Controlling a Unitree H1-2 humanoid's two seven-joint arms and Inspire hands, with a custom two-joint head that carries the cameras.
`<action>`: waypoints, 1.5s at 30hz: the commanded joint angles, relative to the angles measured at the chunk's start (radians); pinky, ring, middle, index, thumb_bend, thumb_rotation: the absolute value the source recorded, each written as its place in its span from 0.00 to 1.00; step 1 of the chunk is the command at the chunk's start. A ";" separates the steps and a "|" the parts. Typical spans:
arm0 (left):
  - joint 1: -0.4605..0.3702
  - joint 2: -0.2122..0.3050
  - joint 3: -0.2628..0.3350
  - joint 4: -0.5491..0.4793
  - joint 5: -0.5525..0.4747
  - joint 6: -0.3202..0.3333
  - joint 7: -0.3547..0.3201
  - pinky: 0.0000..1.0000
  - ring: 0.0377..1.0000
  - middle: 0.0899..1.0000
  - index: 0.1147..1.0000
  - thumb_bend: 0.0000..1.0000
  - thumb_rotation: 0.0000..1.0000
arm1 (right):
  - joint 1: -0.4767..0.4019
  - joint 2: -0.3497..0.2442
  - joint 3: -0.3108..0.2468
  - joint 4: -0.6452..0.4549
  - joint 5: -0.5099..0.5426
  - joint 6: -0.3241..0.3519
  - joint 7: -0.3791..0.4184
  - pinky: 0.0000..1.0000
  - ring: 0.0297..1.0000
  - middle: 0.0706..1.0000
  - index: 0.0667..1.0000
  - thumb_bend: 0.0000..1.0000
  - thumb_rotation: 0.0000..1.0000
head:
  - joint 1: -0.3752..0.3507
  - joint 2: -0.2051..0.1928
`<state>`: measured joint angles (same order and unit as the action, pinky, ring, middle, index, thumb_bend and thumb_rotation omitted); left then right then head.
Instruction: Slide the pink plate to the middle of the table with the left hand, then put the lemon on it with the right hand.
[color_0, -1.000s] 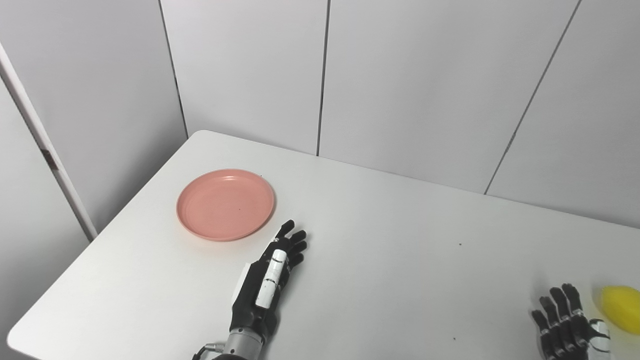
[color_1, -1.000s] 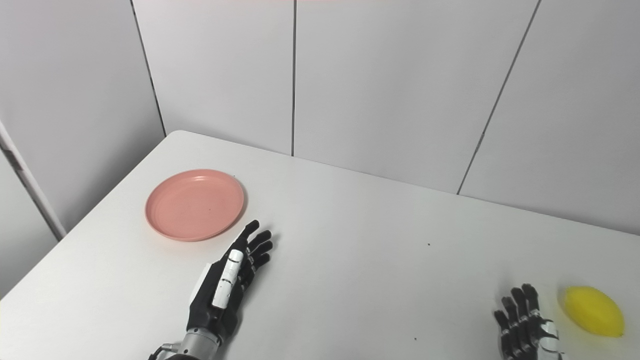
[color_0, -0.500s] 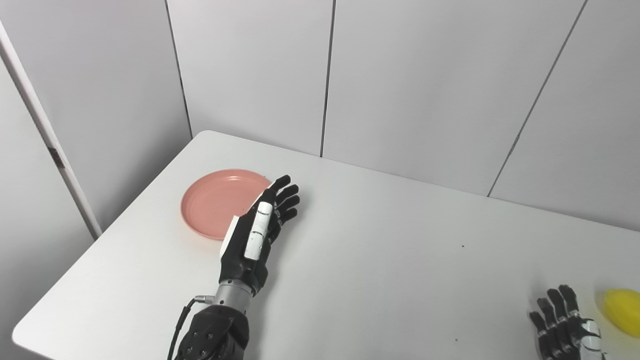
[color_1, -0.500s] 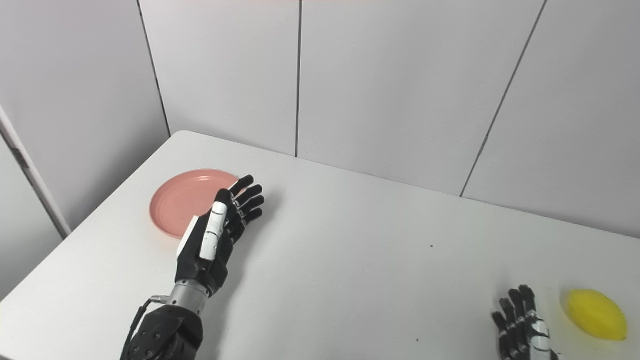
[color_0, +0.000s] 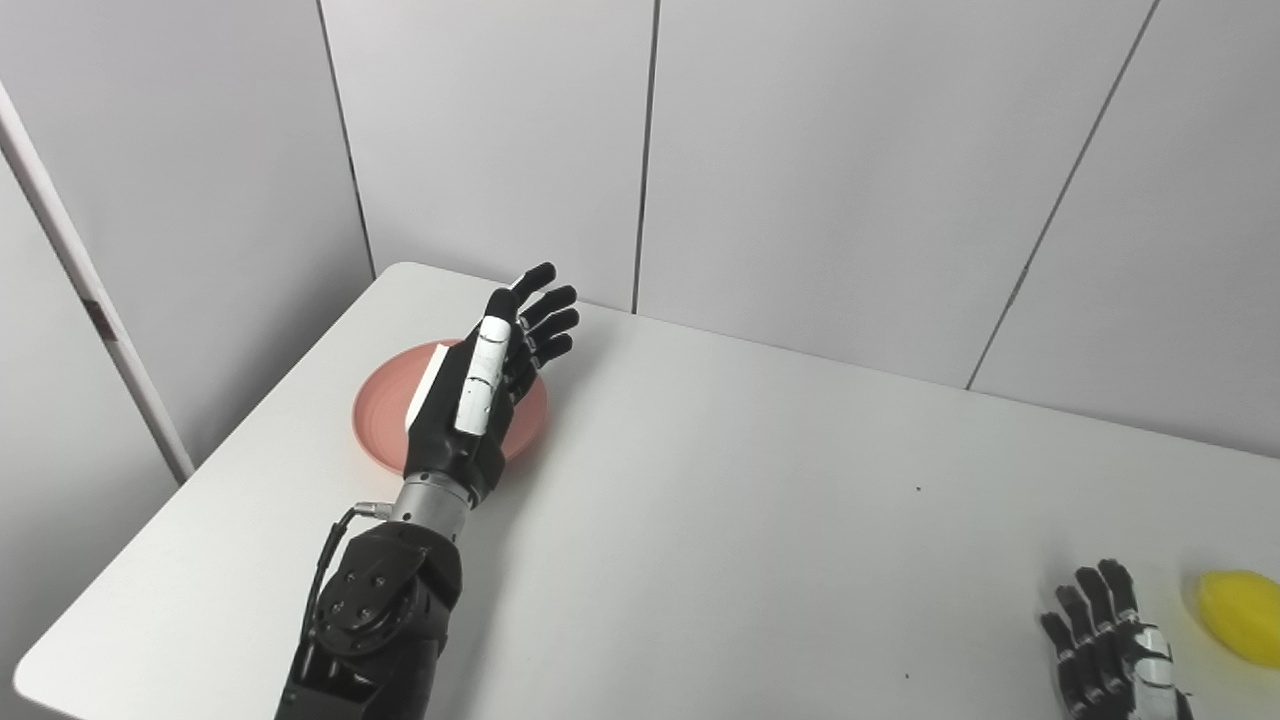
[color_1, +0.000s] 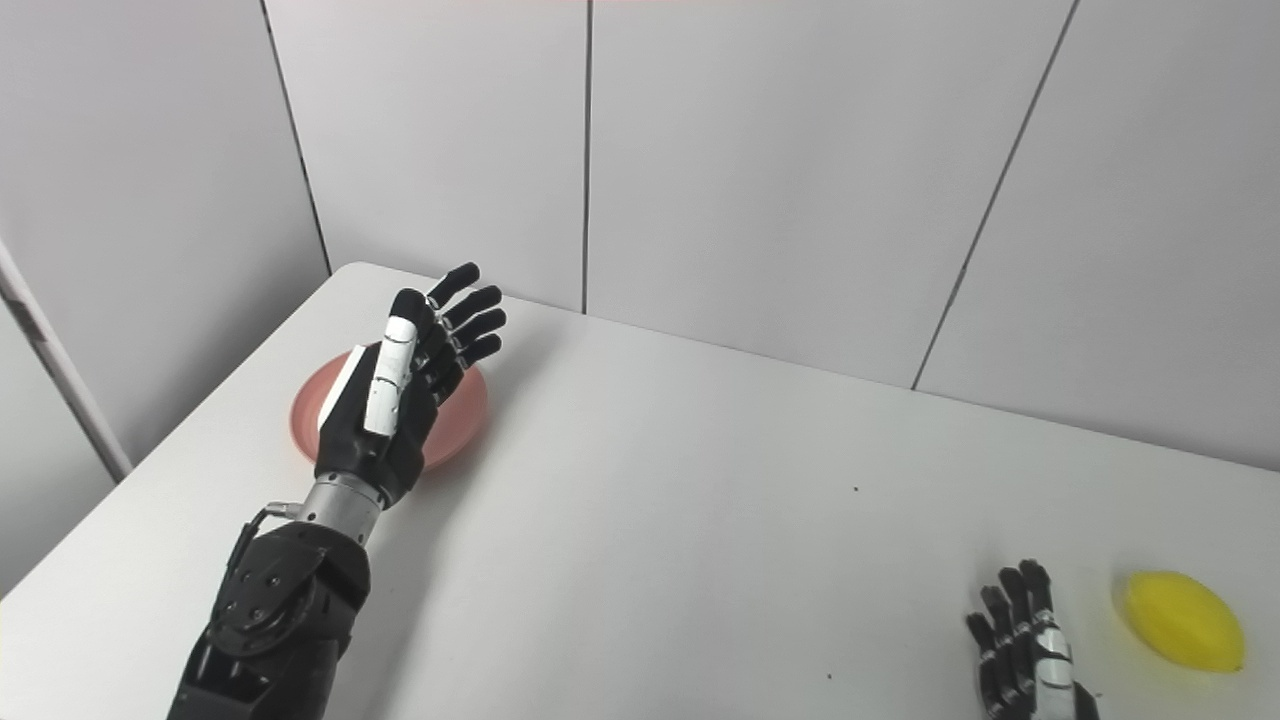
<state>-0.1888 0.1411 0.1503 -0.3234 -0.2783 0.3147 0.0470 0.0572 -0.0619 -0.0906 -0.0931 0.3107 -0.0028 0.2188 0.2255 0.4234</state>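
1. Far left: pink plate (color_0: 375, 425) lying flat near the table's left corner, well short of the middle, mostly hidden behind the palm and wrist of the left hand (color_0: 480, 390). Only its left rim and a sliver of its right rim showing past the hand.

2. Over the plate: left hand reaching forward on a long arm, fingers (color_0: 545, 320) stretched straight and spread a little apart, holding nothing. Fingertips pointing past the plate's far rim toward the back wall. Hovering above the plate, not touching it. Likely held flat and extended so as to come down beyond or onto the plate and drag it sideways, rather than pinch its thin rim.

3. Right of those fingers: a wide stretch of white table (color_0: 760, 480), the probable destination for the slide. Sliding step judged as not yet begun.

4. Near the bottom right edge: right hand (color_1: 1025, 640) low by the table surface, only partly in frame, fingers (color_1: 1010, 605) upright and loosely apart, gripping nothing. Apparently waiting its turn.

5. Just right of those fingers: yellow lemon (color_1: 1185, 620) resting on the table, close beside the right hand but not touching it. Placed within easy reach for the later pickup, once the plate sits centrally.
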 joint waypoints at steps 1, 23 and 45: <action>-0.058 0.038 0.020 0.020 0.005 -0.069 -0.029 0.85 0.83 0.82 0.81 0.88 0.89 | 0.038 0.039 0.021 0.040 0.005 -0.038 -0.001 1.00 1.00 1.00 1.00 0.60 0.90 | -0.002 0.000; -0.270 0.215 0.164 0.398 -0.089 -0.274 -0.176 0.76 0.77 0.74 0.75 0.92 0.83 | 0.043 0.038 0.029 0.034 -0.008 -0.037 0.000 1.00 1.00 1.00 1.00 0.58 0.91 | -0.010 -0.005; -0.388 0.346 0.254 0.789 -0.140 -0.410 -0.276 0.78 0.78 0.71 0.75 0.93 0.82 | 0.045 0.038 0.024 0.040 -0.001 -0.037 0.001 1.00 1.00 0.99 1.00 0.53 0.89 | -0.011 -0.002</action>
<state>-0.5169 0.4440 0.3957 0.4714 -0.4088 -0.0373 -0.2054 0.0640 -0.0496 -0.0780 -0.1014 0.2930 -0.0029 0.2113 0.2163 0.4188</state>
